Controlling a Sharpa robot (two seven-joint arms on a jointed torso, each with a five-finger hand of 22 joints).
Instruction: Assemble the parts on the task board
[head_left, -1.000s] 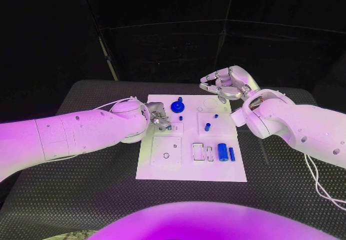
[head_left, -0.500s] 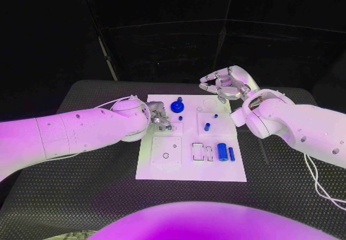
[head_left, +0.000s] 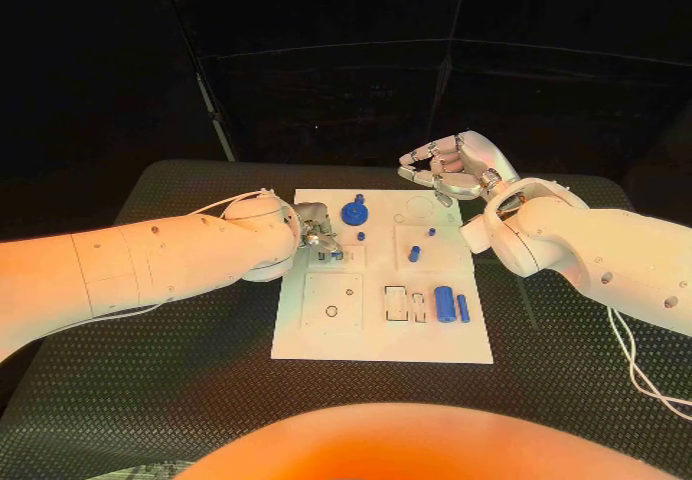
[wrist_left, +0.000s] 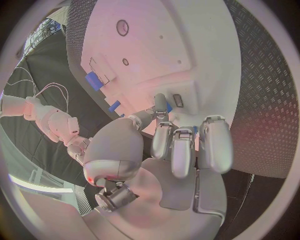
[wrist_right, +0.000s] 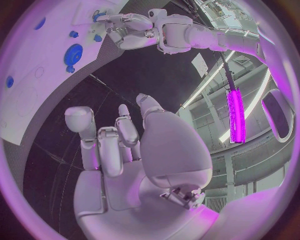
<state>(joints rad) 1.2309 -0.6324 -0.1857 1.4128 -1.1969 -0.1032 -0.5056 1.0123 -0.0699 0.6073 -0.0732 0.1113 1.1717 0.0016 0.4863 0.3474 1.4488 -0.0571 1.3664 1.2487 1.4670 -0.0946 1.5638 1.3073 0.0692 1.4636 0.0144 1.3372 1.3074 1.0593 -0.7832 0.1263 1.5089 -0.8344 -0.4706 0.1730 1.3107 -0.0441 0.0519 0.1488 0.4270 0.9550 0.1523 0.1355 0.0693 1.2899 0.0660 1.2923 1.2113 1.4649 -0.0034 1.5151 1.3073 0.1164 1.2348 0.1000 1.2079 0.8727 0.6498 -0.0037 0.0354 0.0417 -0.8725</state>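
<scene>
The white task board (head_left: 332, 330) lies in the middle of the table. My left hand (head_left: 317, 238) rests over its left edge, fingers curled down, thumb and fingertips (wrist_left: 161, 107) closed on a small blue part (head_left: 336, 255) at the board. A round blue part (head_left: 355, 212) stands just beyond it, and small blue pegs (head_left: 414, 253) stand mid-board. Two blue cylinders (head_left: 444, 303) lie at the right side. My right hand (head_left: 450, 170) hovers above the board's far right corner, fingers loosely bent and apart, holding nothing (wrist_right: 119, 145).
Rectangular recesses (head_left: 395, 303) and a square plate with a hole (head_left: 332, 305) sit on the near half of the board. Black textured table (head_left: 173, 390) surrounds the board, with room at the front and on both sides.
</scene>
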